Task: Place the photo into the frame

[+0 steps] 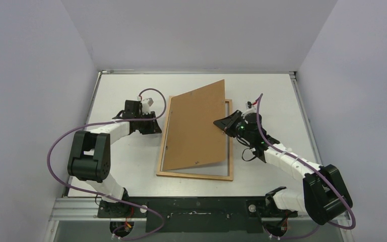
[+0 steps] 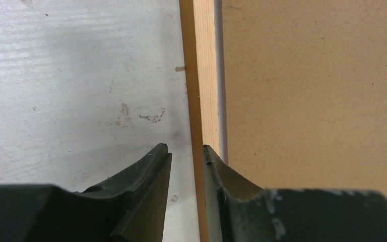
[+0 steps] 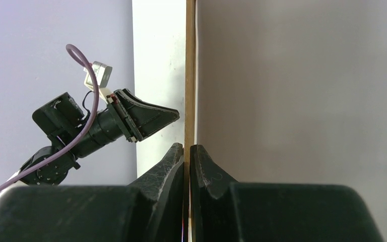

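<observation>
- Roughly in the middle of the white counter (image 1: pixel 126 85) the frame (image 1: pixel 194 175) lies flat, its long sides running away from the arms.
- Over it, the brown backing board (image 1: pixel 196 126) sits with its left edge down along the frame's left rail and tilts up to the right.
- On that raised right edge, the right fingers (image 3: pixel 177 161) are pinched together on the board.
- Lower down, the left fingers (image 2: pixel 156 161) stand apart astride the frame's left rail, the outer one clear of the wood.

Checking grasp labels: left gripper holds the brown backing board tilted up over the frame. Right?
Not the left: the right gripper holds the brown backing board tilted up over the frame, jaws shut on its edge in the right wrist view.
</observation>
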